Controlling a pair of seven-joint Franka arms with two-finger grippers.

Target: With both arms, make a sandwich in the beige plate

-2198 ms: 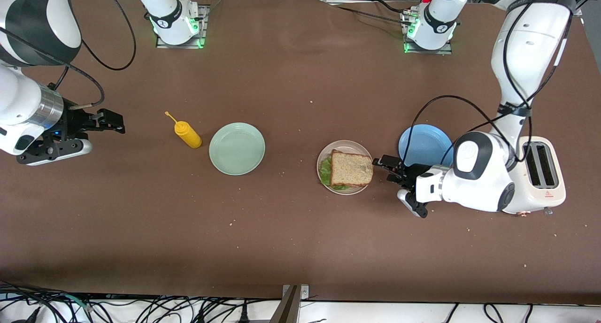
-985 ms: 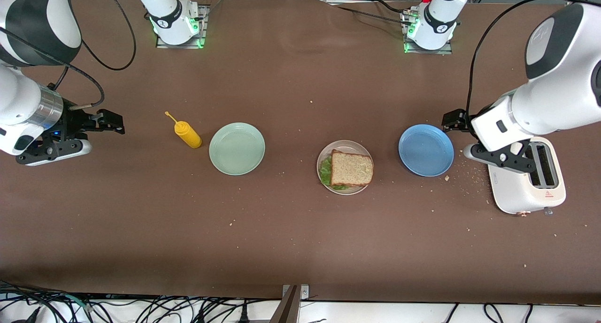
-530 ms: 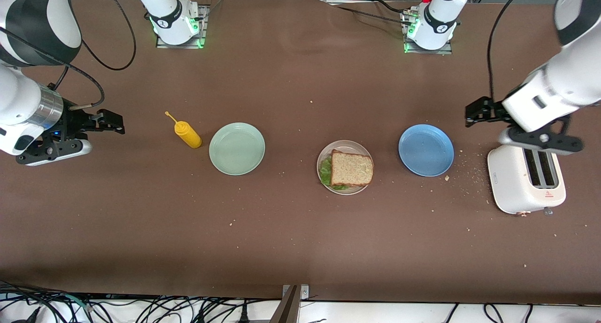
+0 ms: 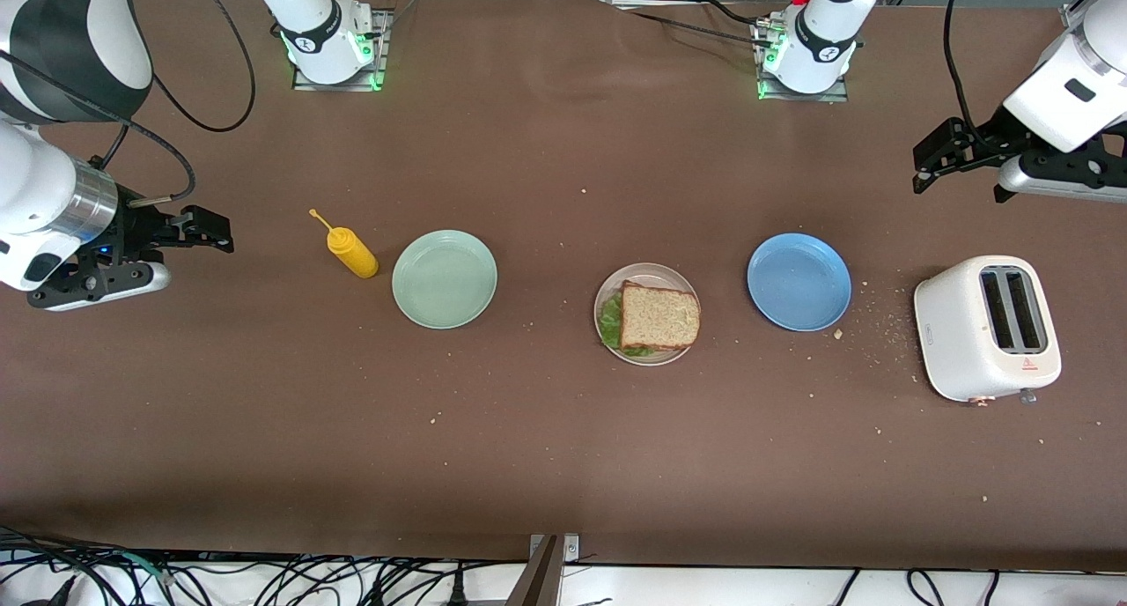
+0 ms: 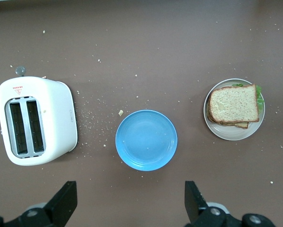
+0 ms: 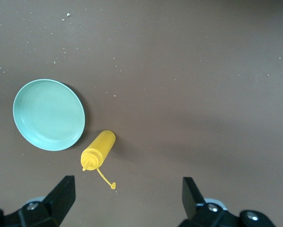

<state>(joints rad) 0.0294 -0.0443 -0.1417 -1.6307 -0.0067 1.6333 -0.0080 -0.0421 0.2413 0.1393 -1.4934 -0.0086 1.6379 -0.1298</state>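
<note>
Front view: three plates (one sandwich (image 4: 659, 316)).

Front view: I look from high across the table (image 4: 563, 465), facing both bases at 12 o'clock, whole tabletop in frame.

Left wrist view: I look straight down, closer in; shares the toaster (image 5: 36, 120), blue plate (image 5: 146, 140) and sandwich (image 5: 234, 105) with the front view.

Right wrist view: straight down, closer in; shares the mint-green plate (image 6: 48, 114) and mustard bottle (image 6: 98, 151).
</note>
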